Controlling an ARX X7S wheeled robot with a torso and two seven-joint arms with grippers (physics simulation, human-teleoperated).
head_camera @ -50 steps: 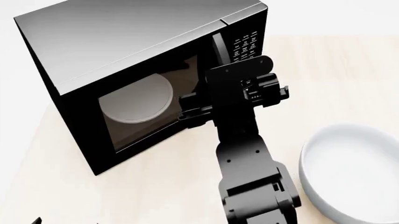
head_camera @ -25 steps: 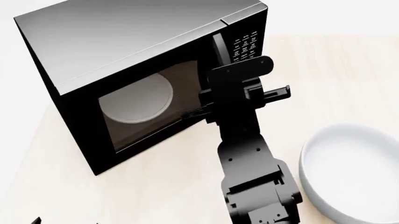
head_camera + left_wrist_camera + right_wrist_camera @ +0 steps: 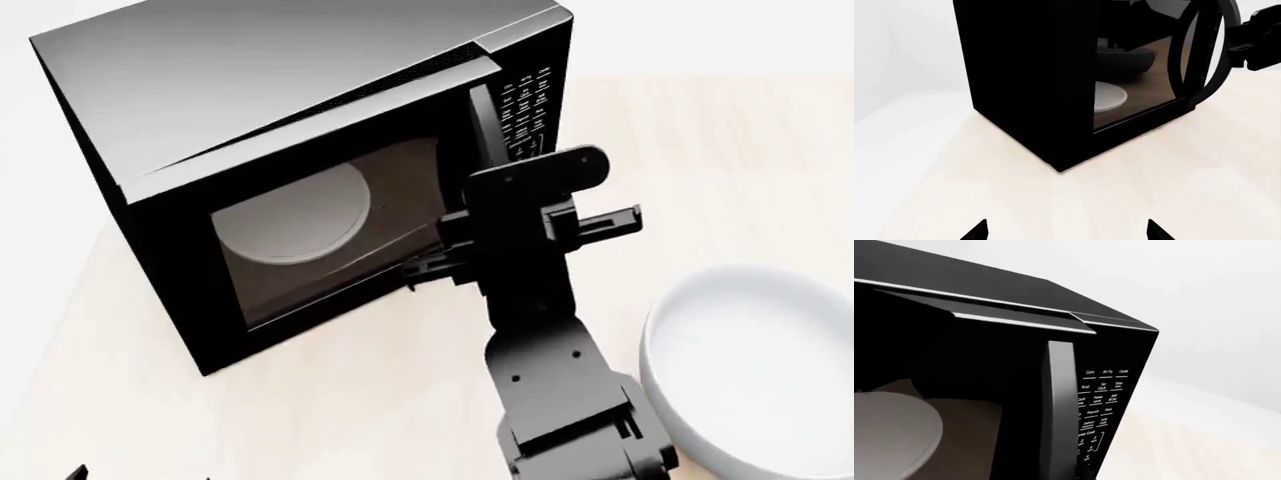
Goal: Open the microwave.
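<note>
Now microwave (image 3: 267,150) door (image 3: 334,235) ajar, handle (image 3: 1057,410) side swung out; right gripper (image 3: 527,240) at handle, grip state unclear; left gripper (image 3: 1064,231) jaws spread.

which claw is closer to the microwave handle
Right. The right claw is at the handle on the microwave door; the left claw sits low and well away, off the microwave's near left corner.

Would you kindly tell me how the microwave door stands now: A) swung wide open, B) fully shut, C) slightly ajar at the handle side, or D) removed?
C: the microwave door's top edge juts slightly out from the body beside the button panel.
</note>
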